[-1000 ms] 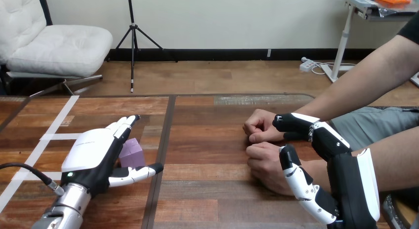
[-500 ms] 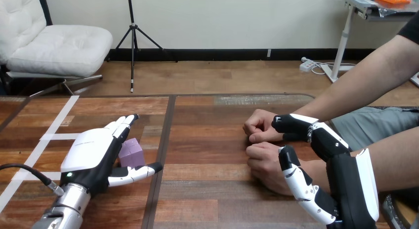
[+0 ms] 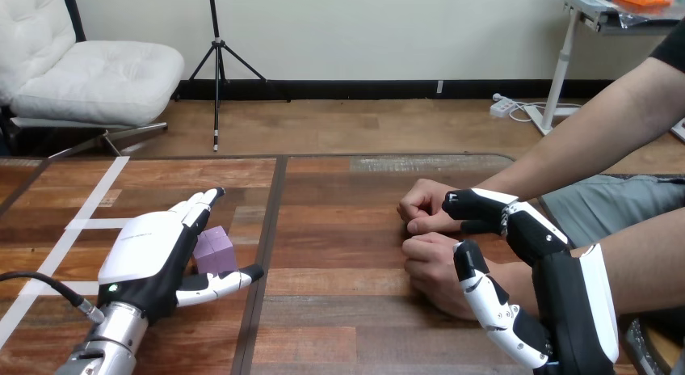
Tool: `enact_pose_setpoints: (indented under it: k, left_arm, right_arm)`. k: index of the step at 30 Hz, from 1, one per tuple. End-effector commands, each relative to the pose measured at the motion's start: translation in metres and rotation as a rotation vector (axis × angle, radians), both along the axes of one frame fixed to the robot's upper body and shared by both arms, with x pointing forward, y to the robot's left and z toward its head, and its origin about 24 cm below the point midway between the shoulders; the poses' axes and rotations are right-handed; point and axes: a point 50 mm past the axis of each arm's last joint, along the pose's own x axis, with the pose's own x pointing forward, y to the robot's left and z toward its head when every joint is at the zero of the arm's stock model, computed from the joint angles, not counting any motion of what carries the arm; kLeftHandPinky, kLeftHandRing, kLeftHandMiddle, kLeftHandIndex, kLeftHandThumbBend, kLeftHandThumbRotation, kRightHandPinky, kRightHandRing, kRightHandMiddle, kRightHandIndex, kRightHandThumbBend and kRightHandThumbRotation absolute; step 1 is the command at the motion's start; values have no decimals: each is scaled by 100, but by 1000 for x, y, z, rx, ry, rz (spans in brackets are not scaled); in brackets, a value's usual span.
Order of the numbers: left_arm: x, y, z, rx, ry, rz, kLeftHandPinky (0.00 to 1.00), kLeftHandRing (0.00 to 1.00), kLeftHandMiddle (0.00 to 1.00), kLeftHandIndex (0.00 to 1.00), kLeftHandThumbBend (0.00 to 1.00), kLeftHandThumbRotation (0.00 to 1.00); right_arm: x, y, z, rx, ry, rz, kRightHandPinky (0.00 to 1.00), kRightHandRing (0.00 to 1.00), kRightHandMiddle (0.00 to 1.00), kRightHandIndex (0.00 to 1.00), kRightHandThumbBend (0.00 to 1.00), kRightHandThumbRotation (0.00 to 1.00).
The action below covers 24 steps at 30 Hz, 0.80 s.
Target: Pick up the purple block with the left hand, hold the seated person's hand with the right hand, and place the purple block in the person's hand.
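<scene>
1. Over the last second my right hand [image 3: 557, 278] has stayed in place by the person's near fist [image 3: 436, 266]. My left hand [image 3: 153, 258] and the block [image 3: 216, 250] have barely shifted.
2. My left hand is released and straight, just left of the block, with the thumb stretched past its near side. The block sits ungrasped on the table [image 3: 339, 229].
3. My right hand arches over the person's wrists; I cannot tell whether it grips.
4. To grasp well, I should slide in until the block meets my palm, then close squarely on opposite faces before lifting.
5. Count: one block, the near fist and a far fist [image 3: 424, 205], my two hands.
</scene>
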Motion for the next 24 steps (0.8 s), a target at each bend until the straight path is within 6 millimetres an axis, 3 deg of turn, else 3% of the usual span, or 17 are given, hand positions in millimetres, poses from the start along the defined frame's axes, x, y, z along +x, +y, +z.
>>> enact_pose_setpoints:
  k: [1,24]
  left_arm:
    - [20,-10,20,-10,-101,-25,84,89,92,93,69,70]
    - [22,-10,17,-34,-101,27,74,80,84,87,64,59]
  right_arm:
    - [6,0,17,-1,-84,4,64,69,69,68,33,49]
    - [5,-1,17,2,-80,3,64,69,69,68,34,49]
